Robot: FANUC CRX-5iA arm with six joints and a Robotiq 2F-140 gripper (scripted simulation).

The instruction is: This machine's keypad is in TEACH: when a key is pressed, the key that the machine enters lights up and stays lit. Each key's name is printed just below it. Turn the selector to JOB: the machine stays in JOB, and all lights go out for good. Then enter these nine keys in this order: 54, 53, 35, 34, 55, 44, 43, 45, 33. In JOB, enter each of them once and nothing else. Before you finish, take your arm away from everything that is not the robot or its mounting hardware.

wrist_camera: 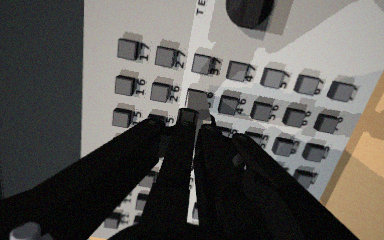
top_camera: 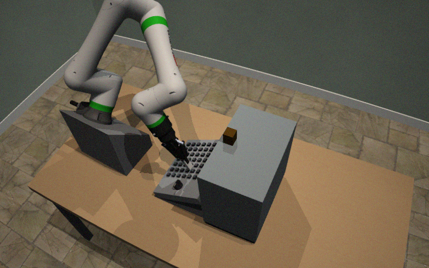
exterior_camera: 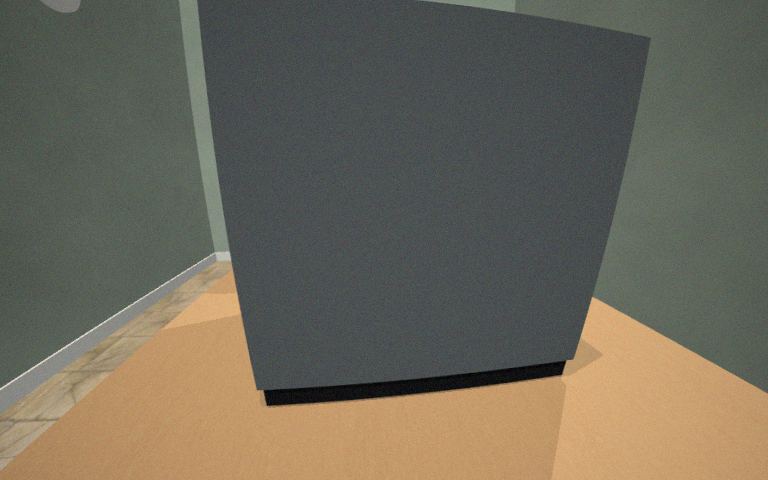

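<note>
Pincer [top_camera: 189, 166] [wrist_camera: 194, 106], closed on nothing, points down at the sloping keypad [top_camera: 162, 186] [wrist_camera: 102, 20], its tips over the rows near key 36; whether they touch is unclear. Beyond the keypad, away from the arm's base, a grey cabinet [top_camera: 246, 151] [exterior_camera: 419, 198] stands between the long edges of the wooden desk [top_camera: 357, 202] [exterior_camera: 396, 441]. Stone tiles and green walls surround it. Top view alone shows a brown cube [top_camera: 229, 136] on the cabinet; wrist view alone makes key numbers readable; exterior view shows the cabinet's black plinth [exterior_camera: 413, 384].
</note>
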